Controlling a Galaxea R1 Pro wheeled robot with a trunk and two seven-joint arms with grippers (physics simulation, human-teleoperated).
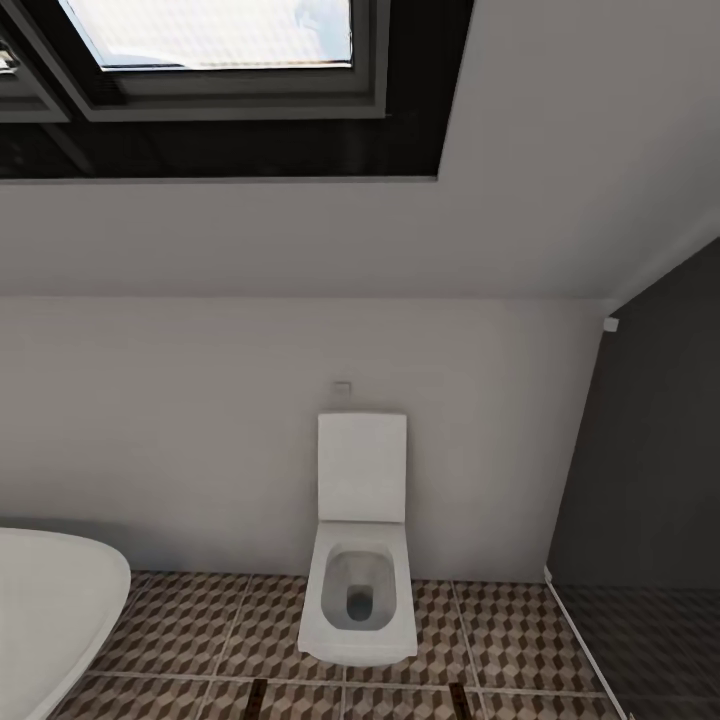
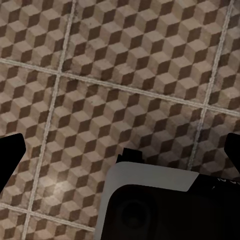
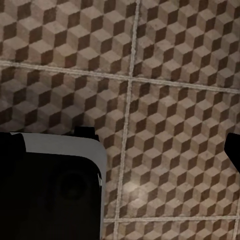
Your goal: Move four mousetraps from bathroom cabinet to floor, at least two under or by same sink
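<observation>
Facing a white toilet (image 1: 358,555) against a pale wall (image 1: 180,420), lid up, bowl open toward the camera. Toilet stands on the bathroom floor (image 1: 200,630), cube-pattern tiles in brown, beige and cream with pale grout. Left of the toilet, well apart from it, the rounded white rim of a bathtub (image 1: 50,600) cuts into the frame corner. Right of the toilet a dark grey wall panel (image 1: 650,450) runs down to the tiles, with darker floor at its foot. Above the toilet a small pale square plate (image 1: 342,388) sits on the wall, and higher up a sloped ceiling holds a dark-framed skylight (image 1: 215,35) with bright glass. No mousetraps, cabinet or sink in this frame set, so their location can't be read from here. Left wrist view: left gripper (image 2: 120,150) hangs over bare tiled floor, black fingertips (image 2: 11,155) at both frame edges, so jaws wide, nothing between them; a white-edged dark robot body part (image 2: 150,200) sits below the gap. Right wrist view: right gripper (image 3: 122,147) same story, dark fingertips (image 3: 234,150) far apart at the edges, jaws wide and empty, over the same tile pattern, with a similar white-edged dark part (image 3: 55,185) beside them.
</observation>
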